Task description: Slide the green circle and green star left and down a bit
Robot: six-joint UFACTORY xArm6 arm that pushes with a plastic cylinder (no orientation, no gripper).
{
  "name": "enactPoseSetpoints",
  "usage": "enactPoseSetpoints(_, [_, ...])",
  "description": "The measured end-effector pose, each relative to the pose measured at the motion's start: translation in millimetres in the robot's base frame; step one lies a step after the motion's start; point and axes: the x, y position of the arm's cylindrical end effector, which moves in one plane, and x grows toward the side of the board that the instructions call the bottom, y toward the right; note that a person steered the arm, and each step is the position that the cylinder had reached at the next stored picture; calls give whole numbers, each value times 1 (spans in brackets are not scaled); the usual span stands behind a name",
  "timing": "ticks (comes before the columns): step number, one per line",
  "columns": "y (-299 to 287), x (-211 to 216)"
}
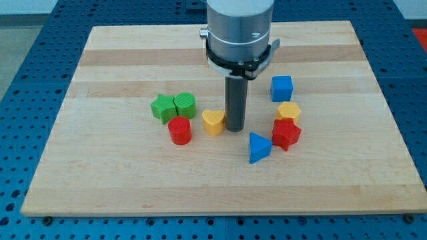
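Observation:
The green star (161,108) and the green circle (185,105) sit touching side by side left of the board's middle, star on the view's left. My tip (234,128) rests on the board to the view's right of them, just right of the yellow heart (213,122), which lies between my tip and the green pair. A red cylinder (179,131) stands directly below the green circle, close to it.
A blue cube (281,87), a yellow hexagon block (289,111), a red star-like block (285,134) and a blue triangle (259,147) cluster right of my tip. The wooden board (100,180) lies on a blue perforated table.

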Motion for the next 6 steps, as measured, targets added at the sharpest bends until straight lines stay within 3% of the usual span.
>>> enactPoseSetpoints(1, [2,15])
enactPoseSetpoints(4, [-82,30])
enactPoseSetpoints(6, [-80,30])
